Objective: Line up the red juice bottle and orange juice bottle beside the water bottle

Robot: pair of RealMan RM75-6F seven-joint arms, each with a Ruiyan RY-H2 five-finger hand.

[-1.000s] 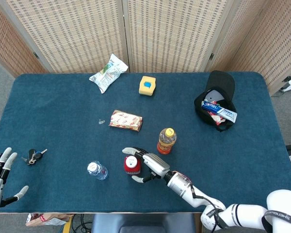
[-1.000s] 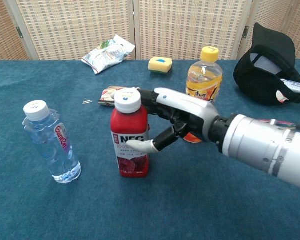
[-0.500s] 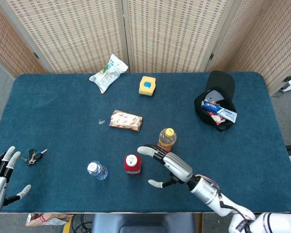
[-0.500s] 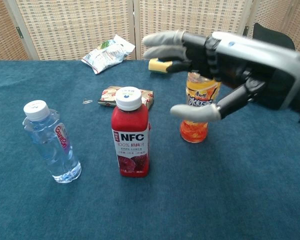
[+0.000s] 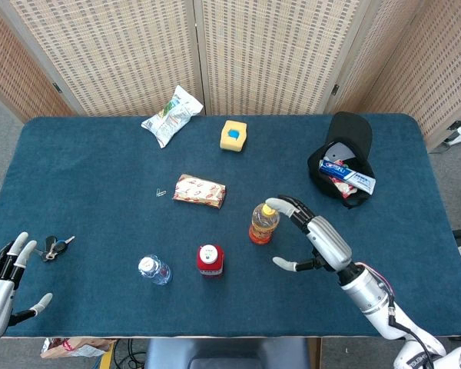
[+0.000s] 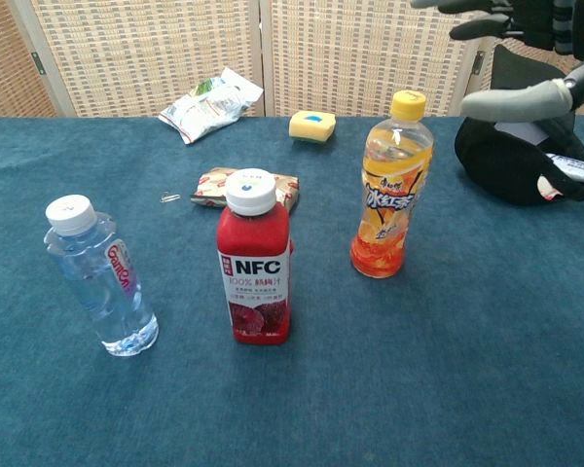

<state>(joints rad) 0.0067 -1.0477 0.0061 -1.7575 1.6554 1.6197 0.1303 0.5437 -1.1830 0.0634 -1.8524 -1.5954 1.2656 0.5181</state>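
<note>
Free room and obstacles around the orange juice bottle [image 5: 263,223]. The right hand [image 5: 315,237], fingers spread and holding nothing, hovers just to the bottle's right, apart from it. Bare blue table [image 5: 100,207] lies between this bottle and the red juice bottle [image 5: 209,260] at its front left. The snack bar [image 5: 200,191] lies behind and left; the black cap [image 5: 343,157] stands well apart at the right rear. The water bottle [image 5: 154,270] stands beyond the red bottle.

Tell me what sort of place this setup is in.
Probably an indoor lab or test room staged for robot trials: a table under dark blue cloth, woven folding screens behind it, and unrelated props like a yellow sponge and black cap.
</note>
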